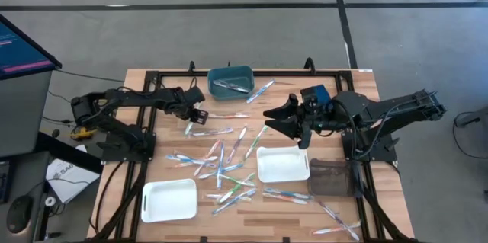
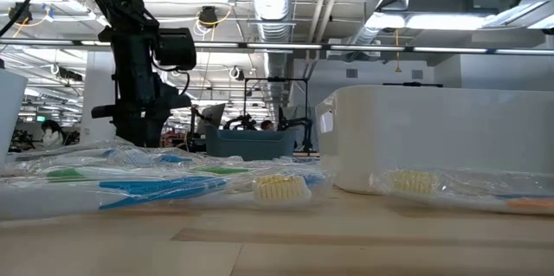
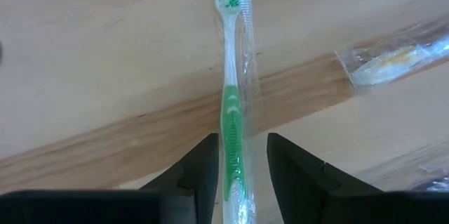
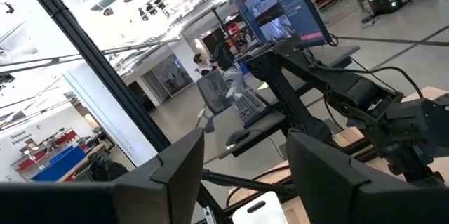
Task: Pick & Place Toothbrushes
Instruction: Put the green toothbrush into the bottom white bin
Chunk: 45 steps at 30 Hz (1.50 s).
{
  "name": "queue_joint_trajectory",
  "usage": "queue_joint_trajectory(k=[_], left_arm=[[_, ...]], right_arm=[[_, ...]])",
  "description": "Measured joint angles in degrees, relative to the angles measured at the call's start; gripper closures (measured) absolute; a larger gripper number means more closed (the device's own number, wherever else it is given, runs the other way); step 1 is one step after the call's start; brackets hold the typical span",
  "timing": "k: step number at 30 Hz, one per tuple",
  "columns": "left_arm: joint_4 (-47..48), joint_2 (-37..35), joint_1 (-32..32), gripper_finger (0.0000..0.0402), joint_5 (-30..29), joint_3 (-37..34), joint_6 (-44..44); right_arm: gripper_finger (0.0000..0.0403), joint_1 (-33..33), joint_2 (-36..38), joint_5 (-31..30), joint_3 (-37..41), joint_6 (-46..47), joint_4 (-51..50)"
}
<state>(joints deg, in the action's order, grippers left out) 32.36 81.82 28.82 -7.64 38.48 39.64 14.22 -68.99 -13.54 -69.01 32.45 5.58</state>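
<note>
From my left wrist camera, the left tool [image 3: 238, 164] has its two fingers either side of a green toothbrush [image 3: 232, 122], which is still in its clear wrapper. The gap is narrow, but I cannot tell whether the pads are pressing the handle or only bracketing it. The brush runs straight away from the tool, bristle head at the far end, over the wooden desk [image 3: 105, 62]. Another wrapped brush [image 3: 393, 59] lies off to one side.

From above, that tool sits at the back left of the desk, just in front of the teal tray [image 1: 231, 80], which already has a brush or two in it. The main scatter of toothbrushes [image 1: 221, 163] lies in the middle, between the tool and the two white trays [image 1: 169, 199] near the front. A dark tray [image 1: 332, 177] sits front right, with more brushes in front of it.

The right tool [image 1: 280, 119] hangs above the desk at centre right, fingers wide apart with nothing between them, clear of the pile.

My worries: the hold is far down the handle, so I judge the long free end may swing or droop when I lift. The slick wrapper could let the brush slide out through the fingers. If the wrapper catches the neighbouring brush, it may drag that along. The teal tray is close, so a tilted brush might snag its rim.
</note>
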Motion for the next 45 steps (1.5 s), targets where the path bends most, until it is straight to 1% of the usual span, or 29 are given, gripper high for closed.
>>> queue_joint_trajectory(k=[8, 13, 17, 21, 23, 33, 45], left_arm=[[0.3, 5.6, -1.6, 0.0287, 1.0, 0.3, 0.0], [0.3, 6.1, -3.6, 0.0295, -0.7, 0.2, 0.0], [-0.2, 4.4, -3.8, 0.0324, -0.9, 0.1, -0.2], [1.0, 2.3, -3.7, 0.0376, 1.1, -0.2, -2.2], [1.5, 1.4, -3.7, 0.0391, 1.5, -0.1, -2.6], [9.7, 0.7, -4.7, 0.0396, 3.6, -0.1, -3.7], [10.2, 0.7, -9.2, 0.0398, 3.5, 0.0, -3.5]], right_arm=[[0.0208, 0.0, 0.0, 0.0, 0.0, 0.0, 0.0], [0.0207, 0.0, 0.0, 0.0, 0.0, 0.0, -0.3], [0.0209, 0.0, 0.0, 0.0, 0.0, 0.0, -0.5], [0.0208, 0.0, 0.0, 0.0, 0.0, 0.0, -0.5], [0.0206, 0.0, 0.0, 0.0, 0.0, 0.0, -0.5], [0.0208, 0.0, 0.0, 0.0, 0.0, 0.0, -0.5], [0.0209, 0.0, 0.0, 0.0, 0.0, 0.0, -0.5]])
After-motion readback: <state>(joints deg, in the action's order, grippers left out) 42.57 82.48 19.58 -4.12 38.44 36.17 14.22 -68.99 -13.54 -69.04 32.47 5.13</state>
